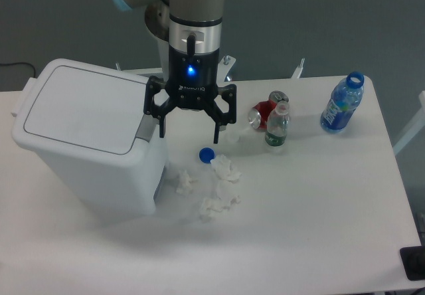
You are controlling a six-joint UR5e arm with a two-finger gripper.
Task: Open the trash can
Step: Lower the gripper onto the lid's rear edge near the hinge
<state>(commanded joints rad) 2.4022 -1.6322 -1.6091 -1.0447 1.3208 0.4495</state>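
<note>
While the trash can (86, 142) stands at the table's (319, 215) left end with its flat lid closed, the gripper (188, 135) is held just off the can's right side, its two fingers spread wide apart and pointing downward. Nothing is held between the fingers. One fingertip (160, 133) is seen close against the grey tab (145, 127) at the can's right rim, though whether it touches the tab cannot be told; the other fingertip is placed further right of the can, above the tabletop. A blue light is lit on the gripper's black body.

Just right of the can's base, crumpled white tissues (216, 185) are scattered on the table, and a blue bottle cap (206, 154) is seen beside them, a little further from the can. Well right of the can, a red drink can (263, 113) lies on its side, with a small clear bottle (277, 127) standing upright just in front of it. Farthest from the trash can, near the table's right edge, a blue capped bottle (342, 103) is stood upright.
</note>
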